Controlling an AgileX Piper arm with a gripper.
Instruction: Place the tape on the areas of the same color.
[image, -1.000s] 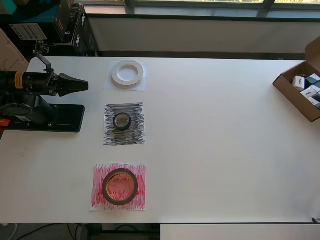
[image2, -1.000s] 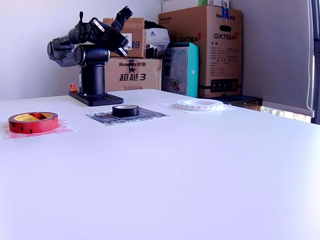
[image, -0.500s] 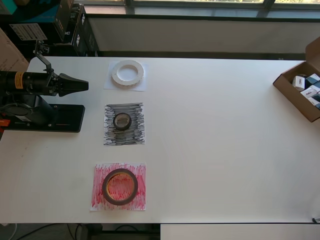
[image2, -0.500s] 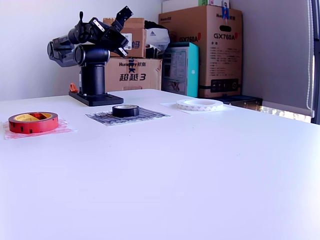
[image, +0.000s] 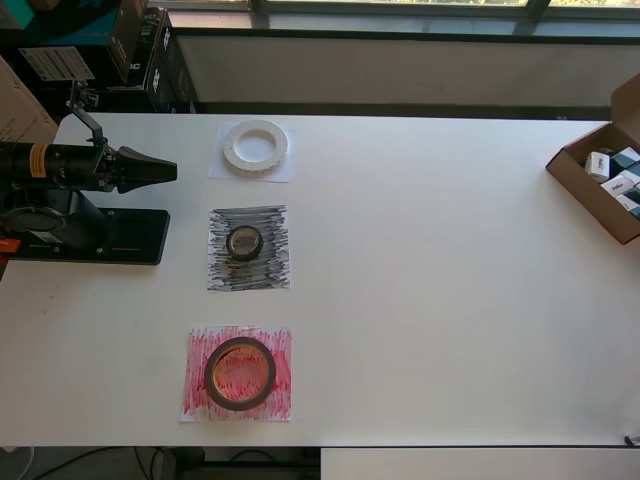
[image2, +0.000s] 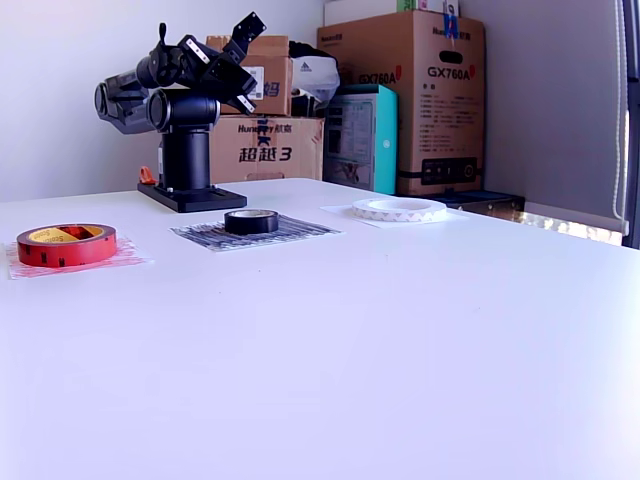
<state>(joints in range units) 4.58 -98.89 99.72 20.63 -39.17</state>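
Note:
The white tape ring lies on the white sheet, also seen as the white ring in the exterior view. On the black-scribbled sheet sits the small black roll, which appears again as the black roll. The dark red-brown roll rests on the red-scribbled sheet, showing as the red roll in the exterior view. My gripper is folded back over the arm base at the overhead view's left, apart from all tapes, fingers together and holding nothing.
The black arm base is bolted at the overhead view's left edge. An open cardboard box with small items sits at the right edge. Stacked cartons stand behind the table.

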